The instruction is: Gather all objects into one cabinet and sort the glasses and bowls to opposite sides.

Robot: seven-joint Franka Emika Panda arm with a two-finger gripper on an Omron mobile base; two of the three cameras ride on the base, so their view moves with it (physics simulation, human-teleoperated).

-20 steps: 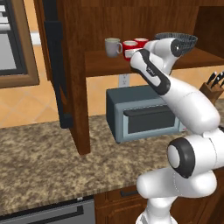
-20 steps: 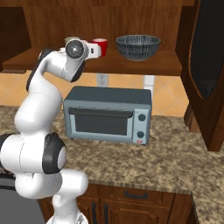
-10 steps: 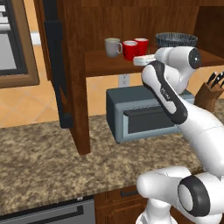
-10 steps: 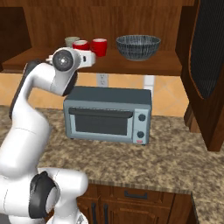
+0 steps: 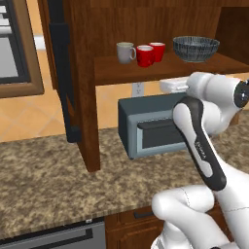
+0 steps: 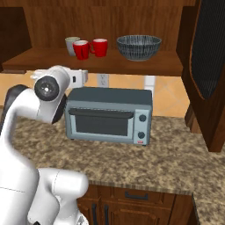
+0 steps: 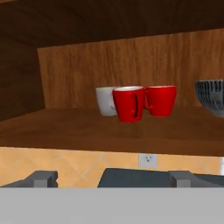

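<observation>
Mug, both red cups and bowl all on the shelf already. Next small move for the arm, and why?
Probably just back the gripper away from the cabinet and stop. The mug and two red cups cluster at one side of the shelf, the bowl sits apart at the other, and the fingers look empty, so the sort seems done.

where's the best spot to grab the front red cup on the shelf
Probably across the body of the front bright red cup, coming in level from the open front of the dark brown wooden cabinet. It stands upright at the front of the trio. The second red cup and pale grey-white mug crowd close behind, so the claw fingers may be best placed towards its front.
</observation>
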